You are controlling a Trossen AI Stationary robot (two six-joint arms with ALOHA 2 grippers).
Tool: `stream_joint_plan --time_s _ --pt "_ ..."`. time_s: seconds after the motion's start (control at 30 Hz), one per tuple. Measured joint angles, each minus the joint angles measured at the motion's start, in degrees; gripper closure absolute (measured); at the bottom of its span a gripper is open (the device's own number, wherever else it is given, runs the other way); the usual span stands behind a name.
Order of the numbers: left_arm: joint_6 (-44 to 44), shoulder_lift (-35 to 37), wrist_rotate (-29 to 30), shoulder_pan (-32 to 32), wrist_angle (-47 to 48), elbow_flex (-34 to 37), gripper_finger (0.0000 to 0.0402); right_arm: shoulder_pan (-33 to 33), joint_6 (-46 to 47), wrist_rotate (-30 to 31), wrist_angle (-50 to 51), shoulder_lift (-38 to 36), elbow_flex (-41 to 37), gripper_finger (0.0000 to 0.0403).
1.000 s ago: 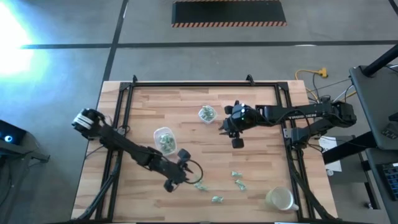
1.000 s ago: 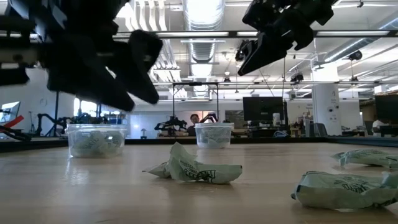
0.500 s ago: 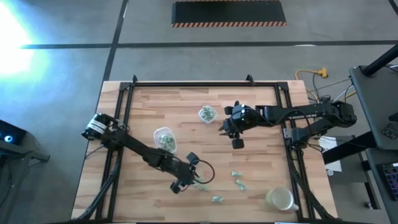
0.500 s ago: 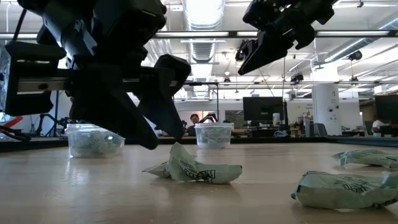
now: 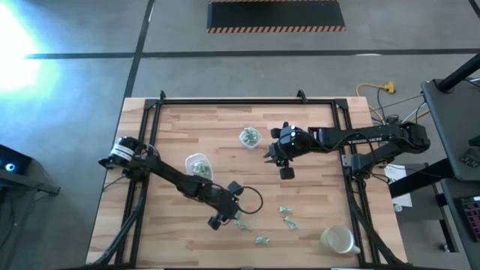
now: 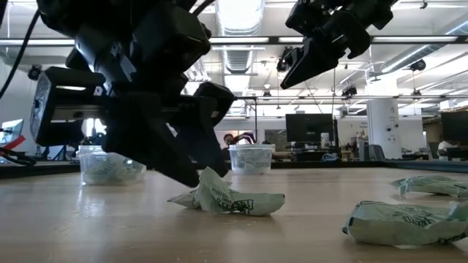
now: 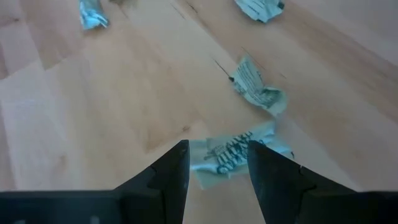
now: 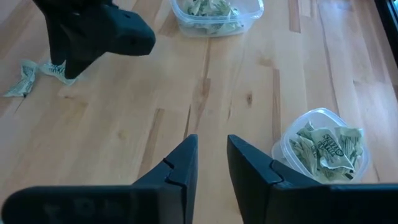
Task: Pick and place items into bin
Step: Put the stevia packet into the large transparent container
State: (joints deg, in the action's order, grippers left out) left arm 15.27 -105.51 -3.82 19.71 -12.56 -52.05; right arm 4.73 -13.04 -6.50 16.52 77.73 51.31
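My left tool (image 7: 214, 163) straddles a crinkly, pale green-and-white wrapper (image 7: 236, 155) flat on the wooden counter (image 5: 315, 195), fingers apart, gripping nothing. My right tool (image 8: 211, 155) hovers at two o'clock, slightly parted, empty, near a clear tub (image 8: 323, 146).

Both arms are matte black, built of slim jointed segments. The left arm (image 5: 169, 175) ends its shoulder in a white-and-black cylindrical cap, and a thin black cable loops out beside its wrist. The right arm (image 5: 360, 137) carries small white lettering along its forearm. Each gripper has two flat, dark, wedge-shaped fingers (image 7: 169, 177).
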Motion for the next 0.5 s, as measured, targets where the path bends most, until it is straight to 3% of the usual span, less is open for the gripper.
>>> stream_joint_plan --time_s 0.5 --pt "-3.19 -3.27 -4.65 -1.77 -1.03 -0.09 0.0257 0.00 0.66 0.00 0.00 0.00 -0.02 0.0335"
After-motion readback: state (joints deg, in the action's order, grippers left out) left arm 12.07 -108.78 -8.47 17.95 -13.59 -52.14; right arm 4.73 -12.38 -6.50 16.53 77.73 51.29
